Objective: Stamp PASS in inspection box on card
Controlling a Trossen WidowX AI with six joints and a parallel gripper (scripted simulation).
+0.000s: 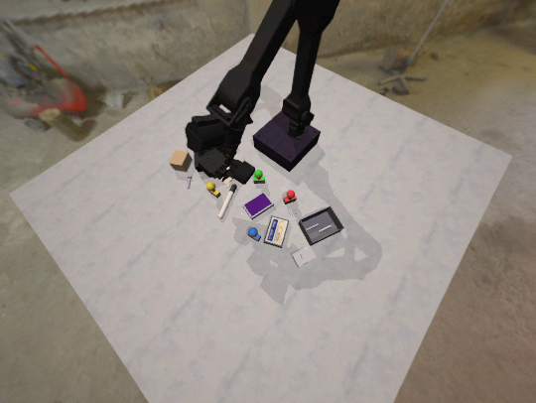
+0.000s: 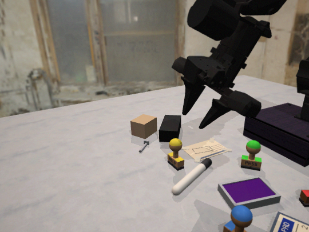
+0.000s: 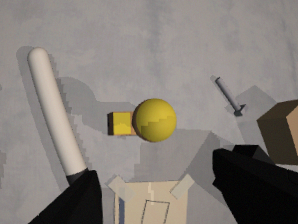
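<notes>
The PASS stamp [image 1: 258, 175] [image 2: 253, 148], with a green knob, stands upright on the bench between the arm base and the purple ink pad [image 1: 258, 205] [image 2: 249, 190]. The card [image 1: 227, 182] [image 2: 218, 144] [image 3: 132, 191] lies taped down, partly hidden by the arm in the top view. The outlined box [image 2: 193, 151] on it shows no print that I can see; the wrist view cuts it off. My gripper [image 2: 193, 120] [image 3: 156, 170] is partly open and empty, in the air above and behind the card. The PASS stamp is outside the wrist view.
A yellow-knobbed stamp [image 1: 211, 187] [image 2: 175, 144] [image 3: 155, 120] and a marker [image 1: 226, 203] [image 2: 190, 178] [image 3: 55, 112] are beside the card. A bolt [image 2: 143, 147], wooden cube [image 2: 143, 126] and black block [image 2: 170, 127] lie beyond. Blue [image 1: 253, 232] and red [image 1: 290, 195] stamps, a labelled lid [image 1: 276, 231] and a tray are near the pad.
</notes>
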